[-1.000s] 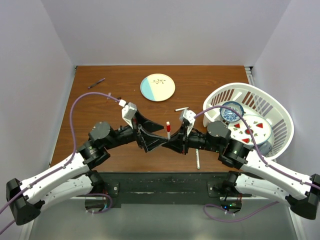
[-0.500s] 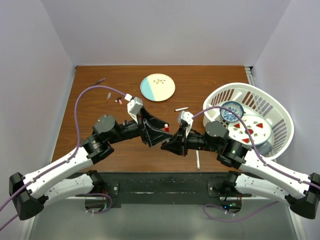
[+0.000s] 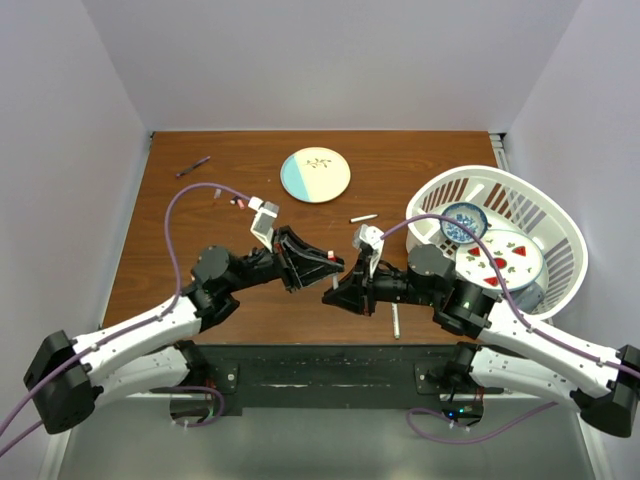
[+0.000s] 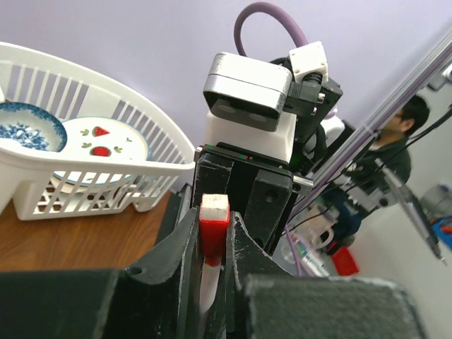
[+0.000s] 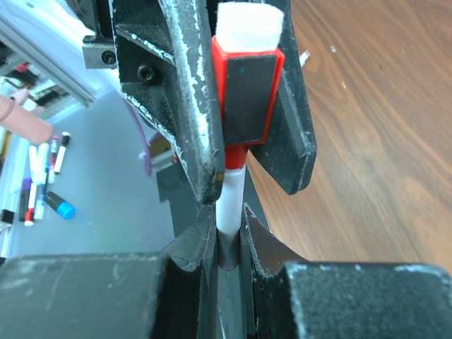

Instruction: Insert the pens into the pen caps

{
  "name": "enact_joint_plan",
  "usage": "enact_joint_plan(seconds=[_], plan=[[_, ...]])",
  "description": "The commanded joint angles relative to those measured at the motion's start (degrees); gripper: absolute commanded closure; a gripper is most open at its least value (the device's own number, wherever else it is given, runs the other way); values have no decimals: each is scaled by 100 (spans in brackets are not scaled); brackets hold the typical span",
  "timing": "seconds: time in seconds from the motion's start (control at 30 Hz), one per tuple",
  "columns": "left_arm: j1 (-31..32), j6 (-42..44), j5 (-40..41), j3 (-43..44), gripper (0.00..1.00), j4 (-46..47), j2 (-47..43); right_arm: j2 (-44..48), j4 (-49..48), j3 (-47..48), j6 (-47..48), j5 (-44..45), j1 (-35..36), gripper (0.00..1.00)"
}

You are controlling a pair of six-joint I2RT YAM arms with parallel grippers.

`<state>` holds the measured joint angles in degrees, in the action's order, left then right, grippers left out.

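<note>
Meeting nose to nose above the middle of the tabletop (image 3: 440, 170): left pincer (image 4: 213, 220) and right pincer (image 5: 227, 224).

Left pincer is clamped on the red cap (image 5: 247, 92), one finger pressed to each flat side. The cap's white end faces outward.

Right pincer is clamped on a pen (image 5: 227, 201), its white barrel pinched between the fingers.

The pen's red neck sits at the cap's mouth, with pen and cap in one line. How deep it is seated, I cannot tell. Both are held above the wood, between the two wrists.

Elsewhere on the tabletop:
- The purple pen (image 3: 193, 166) lies near the far left corner.
- Loose caps (image 3: 238, 201) sit a little nearer than it, just beside the left arm's cable, too small to tell colours.
- A white pen (image 3: 363, 217) lies between the round plate (image 3: 315, 175) and the basket (image 3: 530, 210).
- A near pen (image 3: 395, 321) lies close to the near edge, beside the right arm.
- The round plate is at far centre, part white and part pale blue.
- The white slatted basket is at right and holds a blue-patterned bowl (image 3: 463, 222) and a dish (image 3: 505, 258) with red marks.
</note>
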<state>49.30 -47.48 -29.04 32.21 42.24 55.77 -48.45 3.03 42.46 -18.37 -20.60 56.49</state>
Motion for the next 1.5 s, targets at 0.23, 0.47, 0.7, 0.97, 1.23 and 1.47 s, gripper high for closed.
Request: enact_joint_plan(seconds=[0.23,0.47,0.7,0.97,1.23,1.47], plan=[[563,-982,-358,-1374,100,1059,417,-261,-909,1449,598,1515,-120,100],[950,-1052,-287,-1700,100,1920,936,-639,-822,2116,703,1427,-173,100],[1231,-648,-155,-1787,100,1603,1024,-938,-382,2969,853,1278,-480,100],[1521,-823,-181,-1920,100,2604,1480,-1307,-908,3208,185,593,-1061,100],[1548,-1017,-243,-2061,100,3099,1403,-1589,-1121,3313,-149,-83,-1386,100],[1153,-429,407,-851,100,903,374,-880,-1208,1733,-351,-287,-1395,99]])
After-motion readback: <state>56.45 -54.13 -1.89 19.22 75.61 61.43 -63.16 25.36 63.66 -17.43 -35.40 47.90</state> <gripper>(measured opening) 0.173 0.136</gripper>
